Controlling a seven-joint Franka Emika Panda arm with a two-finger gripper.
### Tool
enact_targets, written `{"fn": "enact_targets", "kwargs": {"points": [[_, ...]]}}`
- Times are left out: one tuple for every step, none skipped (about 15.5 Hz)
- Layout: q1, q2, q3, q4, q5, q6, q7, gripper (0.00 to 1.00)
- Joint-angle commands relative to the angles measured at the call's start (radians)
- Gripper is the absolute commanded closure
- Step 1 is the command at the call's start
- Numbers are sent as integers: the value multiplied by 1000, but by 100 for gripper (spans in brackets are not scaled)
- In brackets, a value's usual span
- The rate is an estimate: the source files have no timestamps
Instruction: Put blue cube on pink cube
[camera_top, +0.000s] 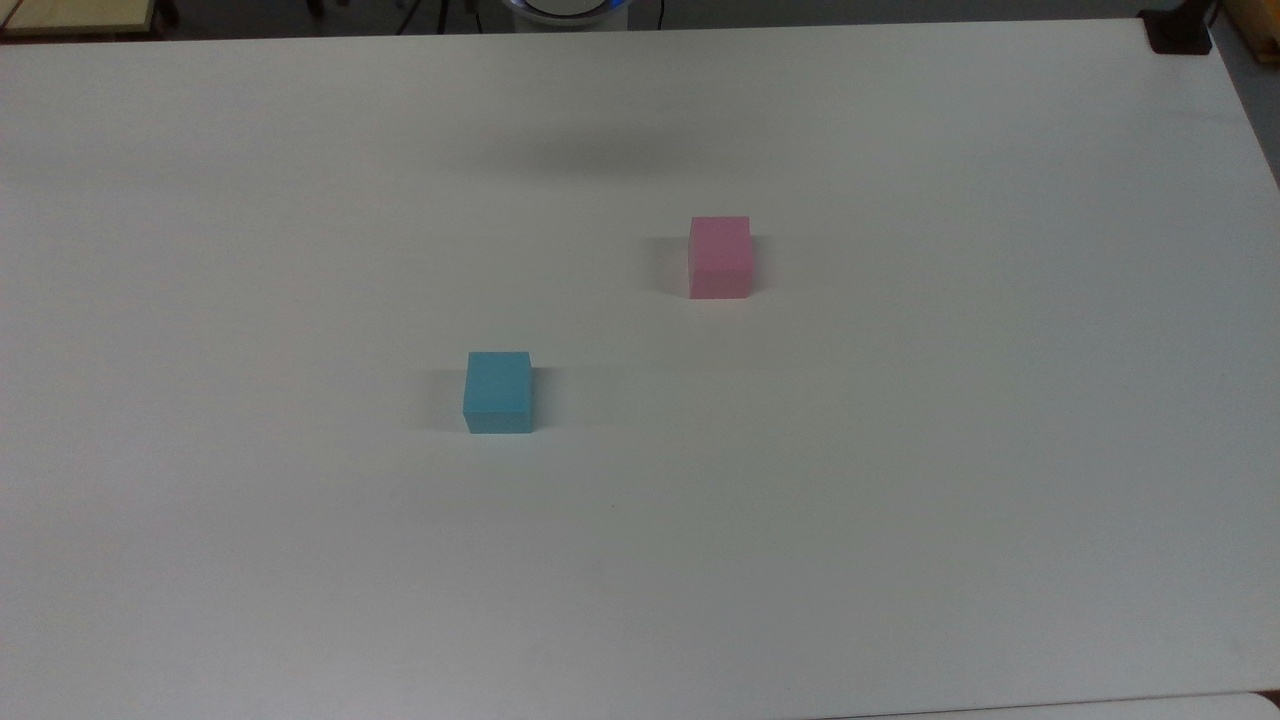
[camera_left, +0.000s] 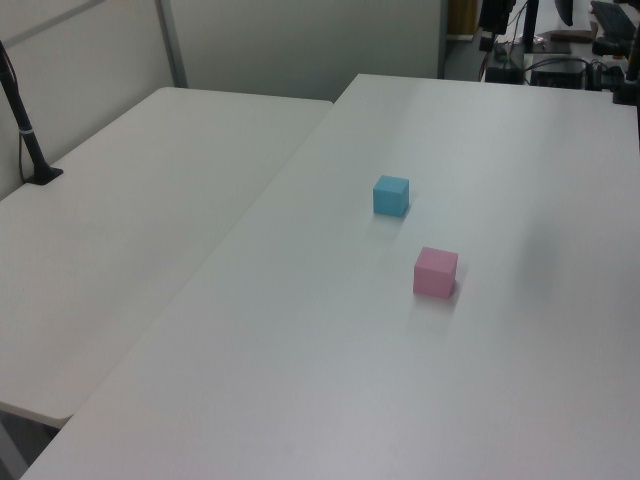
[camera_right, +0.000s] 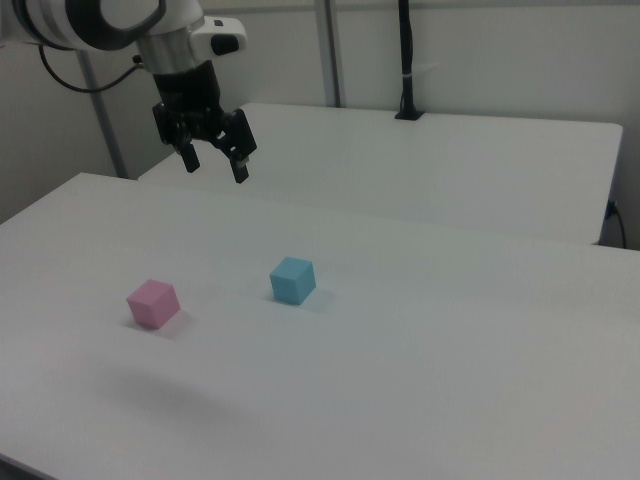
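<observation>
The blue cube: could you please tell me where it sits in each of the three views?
Top view: blue cube, left of centre, below-left of the pink cube.
Left view, above-left of the pink cube.
Right view, right of the pink cube.
Shared landmark: the pink cube.
</observation>
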Motion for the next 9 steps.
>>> {"fn": "enact_targets", "kwargs": {"points": [[10, -16, -3, -17, 22, 10, 5, 0], [10, -16, -3, -17, 22, 12, 3, 0], [10, -16, -3, -17, 22, 13, 0, 0], [10, -16, -3, -17, 22, 14, -2, 0], [10, -16, -3, -17, 22, 14, -3, 0], [10, -16, -3, -17, 22, 14, -9, 0], [10, -17, -3, -17, 22, 14, -27, 0], [8, -17, -8, -17, 22, 12, -55, 0], [8, -19, -8, -17, 22, 10, -67, 0]]}}
